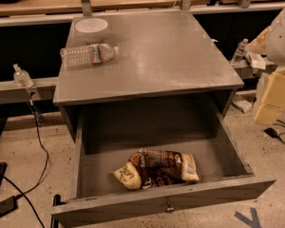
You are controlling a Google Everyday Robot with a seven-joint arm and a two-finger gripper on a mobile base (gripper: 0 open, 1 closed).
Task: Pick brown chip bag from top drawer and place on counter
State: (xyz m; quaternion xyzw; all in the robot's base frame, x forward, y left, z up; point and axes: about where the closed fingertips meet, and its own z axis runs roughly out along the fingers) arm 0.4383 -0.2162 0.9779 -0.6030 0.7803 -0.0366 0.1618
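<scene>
grey counter (171, 56) over open top drawer (190, 197) with brown chip bag (156, 169); gripper's jaws at the right edge of view.

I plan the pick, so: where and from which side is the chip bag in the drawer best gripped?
Probably the puffy brown middle of the chip bag, from straight above: it lies flat on the drawer floor, close to the front panel, so a side approach is blocked. The gripper is partly in view at the right edge.

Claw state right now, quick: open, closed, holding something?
Claw: only partly in the frame, so its state cannot be told. The brown chip bag lies loose in the top drawer.
</scene>
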